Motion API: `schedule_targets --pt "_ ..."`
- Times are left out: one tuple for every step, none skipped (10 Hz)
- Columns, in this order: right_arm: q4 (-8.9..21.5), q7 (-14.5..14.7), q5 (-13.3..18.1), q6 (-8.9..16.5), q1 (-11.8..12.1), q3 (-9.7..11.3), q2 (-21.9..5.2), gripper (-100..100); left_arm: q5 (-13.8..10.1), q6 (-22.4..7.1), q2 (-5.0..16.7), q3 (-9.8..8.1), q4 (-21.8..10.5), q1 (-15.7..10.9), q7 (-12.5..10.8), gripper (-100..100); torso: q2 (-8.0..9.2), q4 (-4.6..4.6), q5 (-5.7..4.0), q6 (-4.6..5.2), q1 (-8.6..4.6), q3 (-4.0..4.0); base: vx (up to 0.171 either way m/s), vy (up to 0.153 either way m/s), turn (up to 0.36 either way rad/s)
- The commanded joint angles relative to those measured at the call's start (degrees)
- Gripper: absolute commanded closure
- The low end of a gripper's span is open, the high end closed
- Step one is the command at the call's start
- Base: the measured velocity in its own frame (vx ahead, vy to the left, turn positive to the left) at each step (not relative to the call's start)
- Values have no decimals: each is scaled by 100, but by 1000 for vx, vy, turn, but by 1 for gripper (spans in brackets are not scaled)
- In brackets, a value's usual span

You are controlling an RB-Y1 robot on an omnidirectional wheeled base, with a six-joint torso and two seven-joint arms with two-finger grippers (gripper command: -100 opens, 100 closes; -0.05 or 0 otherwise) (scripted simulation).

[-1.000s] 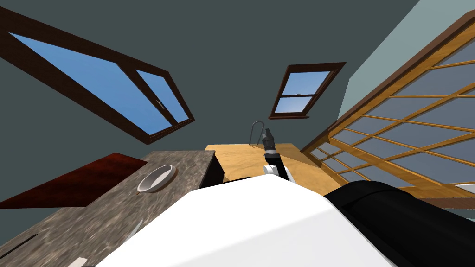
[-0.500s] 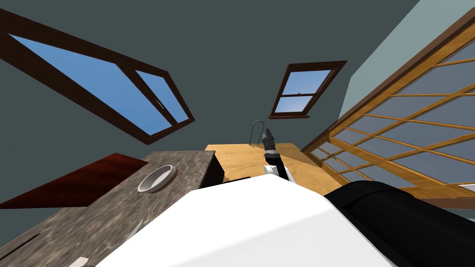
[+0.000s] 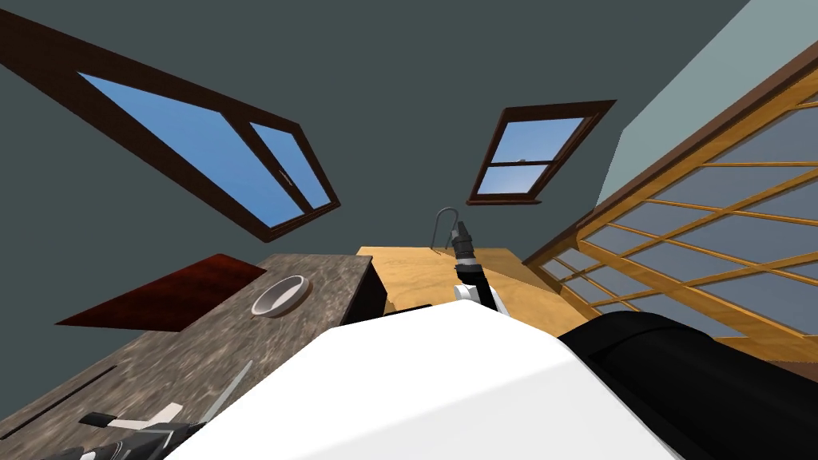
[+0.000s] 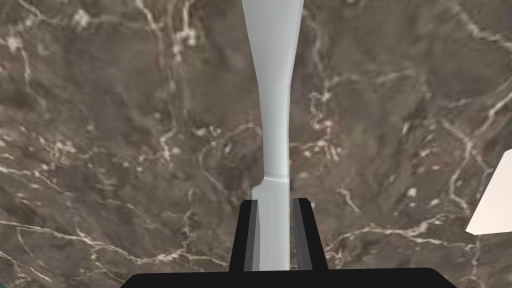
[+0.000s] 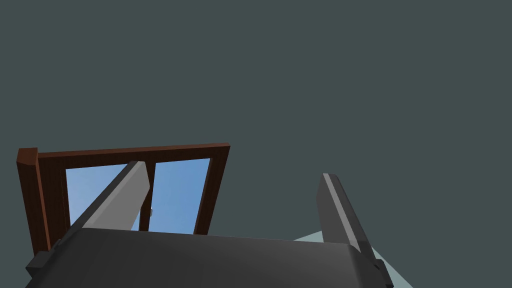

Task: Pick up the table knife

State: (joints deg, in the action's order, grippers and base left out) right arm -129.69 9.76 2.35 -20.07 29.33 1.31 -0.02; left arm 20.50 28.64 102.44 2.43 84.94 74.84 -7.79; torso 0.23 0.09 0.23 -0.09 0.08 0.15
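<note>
Clamping down now: the left hand [image 4: 275,202] has its two fingers [image 4: 301,231] drawn close together, pressing the flanks of the table knife [image 4: 275,125] just behind a seam across it. The rest of the pale grey knife runs straight out to 12 o'clock from the hand over the brown marbled worktop [image 4: 125,150]. Whether it is off the stone yet, I cannot tell. Bare stone lies open at 9 and 3 o'clock of the fingers, and a pale cream corner [image 4: 492,200] sits far out at 3 o'clock, well apart from the hand. In the head view the knife is a thin grey sliver at 7 o'clock, close along the worktop's near edge. A pale bowl [image 3: 279,295] stands well apart at 1 o'clock from it, short of the far end, and a dark slot [image 3: 56,403] lies off at 9 o'clock. The right hand [image 3: 460,237] is held up at 12 o'clock over a tan wooden surface [image 3: 423,275], fingers spread wide apart. Against a second ago, my head has swung, so the window [image 3: 240,168] and bowl sit shifted, and the left arm [image 3: 120,435] has come in at 7 o'clock.
</note>
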Motion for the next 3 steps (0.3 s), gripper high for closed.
schedule_targets --pt "0 0 0 0 0 0 0 0 42 103 51 95 -99 -178 -70 100 0 0 0 0 0 0 -29 -23 31" --pt "0 0 0 0 0 0 0 0 19 63 47 56 -61 -119 -44 100 -6 -1 1 1 1 -3 -7 -10 -2" --pt "0 0 0 0 0 0 0 0 25 79 50 69 -71 -139 -57 0 -11 -3 2 0 5 -6 0 0 0"
